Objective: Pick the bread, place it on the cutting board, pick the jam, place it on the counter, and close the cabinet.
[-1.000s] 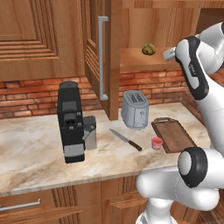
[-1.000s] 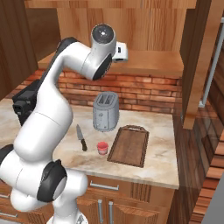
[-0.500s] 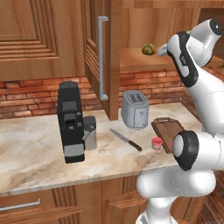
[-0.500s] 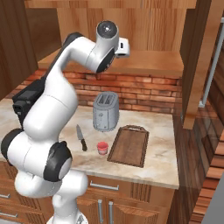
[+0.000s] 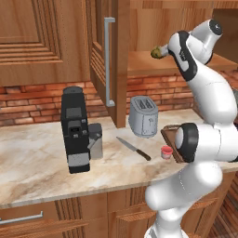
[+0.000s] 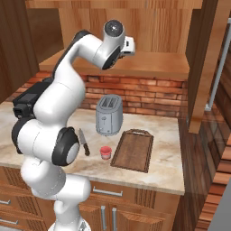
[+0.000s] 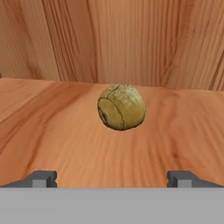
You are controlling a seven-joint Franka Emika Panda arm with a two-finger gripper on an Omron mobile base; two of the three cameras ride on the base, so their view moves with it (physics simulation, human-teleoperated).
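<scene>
The bread (image 7: 121,107), a rounded olive-brown lump with a cracked surface, is seen resting on the wooden shelf (image 7: 52,131) of the open cabinet (image 5: 109,60), ahead of the gripper (image 7: 113,178) and centred between its two dark fingertips (image 7: 41,178), which are spread wide with nothing between them. In the left base view the bread (image 5: 157,52) is partly hidden by the raised arm, so how near the hand stands to it is hard to judge there. Below, on the marbled counter (image 5: 37,158), the small red jam (image 6: 105,152) jar is set just beside the left edge of the dark cutting board (image 6: 133,150), which lies bare. A silver toaster (image 6: 109,114) stands behind them, a knife (image 5: 133,148) lies to its left, and a black coffee machine (image 5: 76,129) stands further left
</scene>
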